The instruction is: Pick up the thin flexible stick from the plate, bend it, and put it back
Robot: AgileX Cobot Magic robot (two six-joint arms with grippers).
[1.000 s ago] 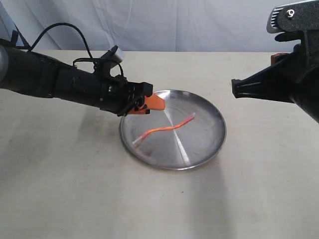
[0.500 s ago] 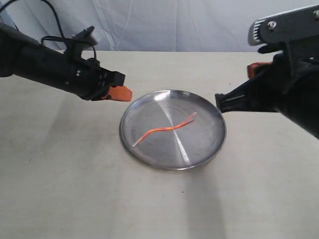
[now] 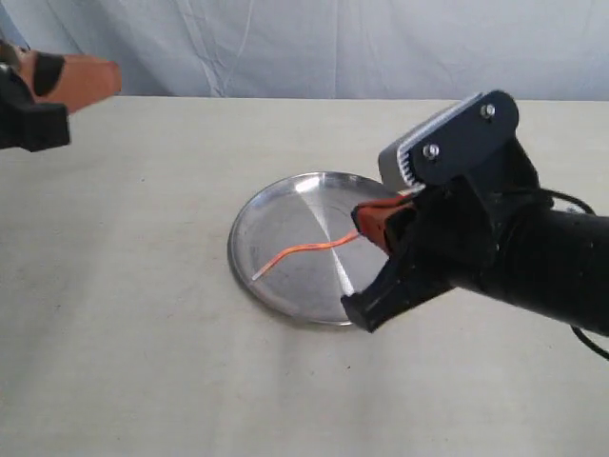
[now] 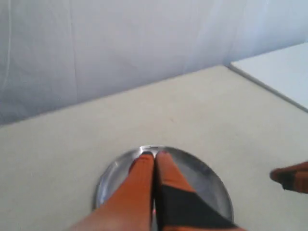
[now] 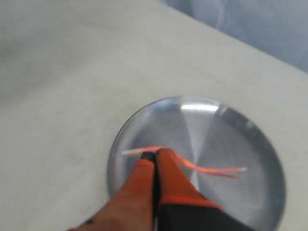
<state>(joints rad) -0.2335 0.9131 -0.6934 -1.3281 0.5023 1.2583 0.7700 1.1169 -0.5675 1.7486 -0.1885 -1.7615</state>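
The thin flexible stick [image 3: 304, 249], red-orange and wavy, lies loose across the plate [image 3: 285, 211], a shiny round steel dish on the beige table. My right gripper [image 3: 359, 218] hovers over the plate's right half, its orange fingers pressed together with nothing between them. In the right wrist view its tips [image 5: 155, 155] sit in front of the stick [image 5: 211, 169] near one end, with the plate [image 5: 231, 130] beneath. My left gripper [image 3: 110, 78] is far off at the upper left, raised, shut and empty. Its wrist view shows the closed tips [image 4: 154, 155] and the plate [image 4: 211, 179] beyond them.
A pale cloth backdrop [image 3: 314, 43] hangs behind the table's far edge. The bulky black right arm [image 3: 514, 257] covers the plate's right rim. A second pale surface [image 4: 274, 62] lies beyond the table in the left wrist view.
The left arm pulled away from the plate's rim, up and to the far left. The right arm swung in from the right over the plate. The stick has not moved.
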